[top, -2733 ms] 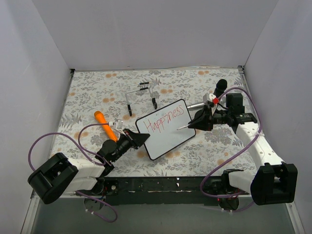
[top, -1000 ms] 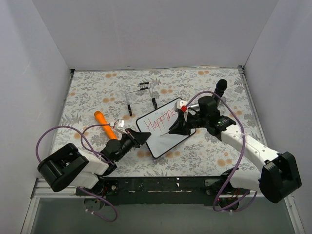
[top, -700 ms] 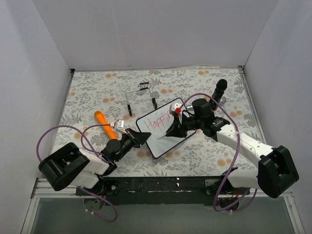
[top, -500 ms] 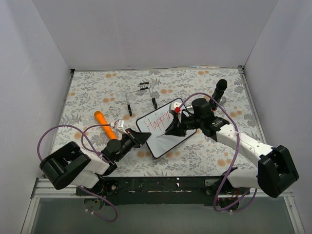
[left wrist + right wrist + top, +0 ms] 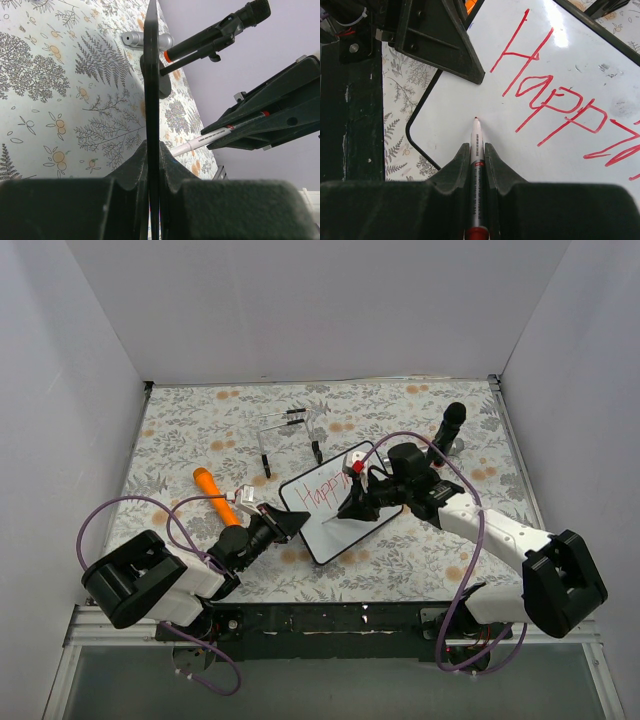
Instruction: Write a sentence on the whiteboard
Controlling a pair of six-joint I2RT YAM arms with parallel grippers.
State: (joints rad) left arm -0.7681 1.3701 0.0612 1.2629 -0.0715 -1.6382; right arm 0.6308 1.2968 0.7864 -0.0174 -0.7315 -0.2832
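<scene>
The whiteboard (image 5: 322,536) lies tilted near the table's front middle, with a thin black frame. My left gripper (image 5: 287,524) is shut on its left edge; in the left wrist view the whiteboard (image 5: 151,75) stands edge-on between the fingers of the left gripper (image 5: 152,150). My right gripper (image 5: 357,502) is shut on a white marker (image 5: 476,132) with a red tip. The tip rests on bare white board, below the first letters. The sentence (image 5: 555,100) reads "Happi" in red and runs off the frame. My right arm hides its end in the top view.
An orange pen-like object (image 5: 215,495) lies left of the board. A clear wire stand (image 5: 290,435) with black feet stands behind it. A black microphone is propped up at the back right. White walls enclose the patterned table (image 5: 180,430).
My right gripper has swung left with the marker, from the board's right end to the lower left part under the first word. The left gripper has kept its hold on the board.
</scene>
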